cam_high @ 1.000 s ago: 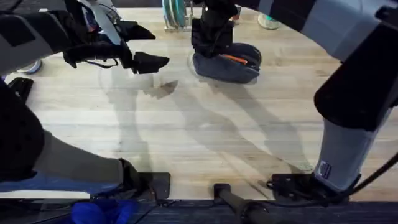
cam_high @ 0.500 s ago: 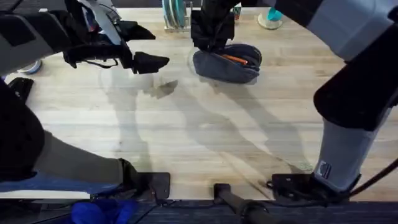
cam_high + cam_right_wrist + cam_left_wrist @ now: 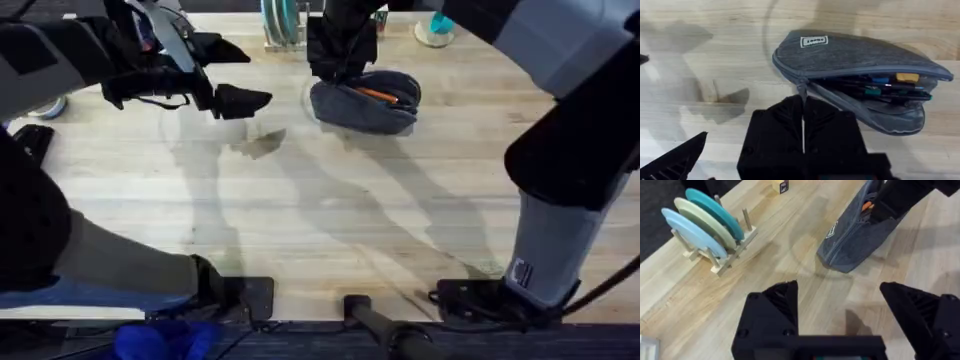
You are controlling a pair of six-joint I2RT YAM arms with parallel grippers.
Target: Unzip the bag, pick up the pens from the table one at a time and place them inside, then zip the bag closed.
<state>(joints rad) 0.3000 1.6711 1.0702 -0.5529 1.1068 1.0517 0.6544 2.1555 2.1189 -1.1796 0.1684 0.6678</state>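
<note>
Our right gripper (image 3: pixel 803 112) has its two black fingers pressed together, and the zipper's pull tab (image 3: pixel 801 90) disappears right into their tips, so we judge we have it pinched; the tab is small and mostly hidden, so we hedge on how deep the hold is. It sits at the left end of the bag (image 3: pixel 855 75), which lies at the far middle of the table (image 3: pixel 330 200). The bag gapes along its length, and the pens (image 3: pixel 885 87) lie inside the mouth; in the overhead view an orange one (image 3: pixel 378 95) shows through the opening.

So the step in hand is, we think, the closing pull. To do it well we should draw the tab straight along the zipper line toward the bag's right end, low and parallel to the table, not upward, or the light pouch will lift and drag with us. The pens must stay below the teeth; any tip poking out would jam the slider.

Our left gripper (image 3: pixel 840 310) hangs with its fingers spread wide and empty, above bare wood to the left of the bag and apart from it. We would do well to bring it down on the bag's left end as an anchor, since nothing holds the fabric now. A rack of plates (image 3: pixel 707 227) stands at the far edge, clear of our path.
</note>
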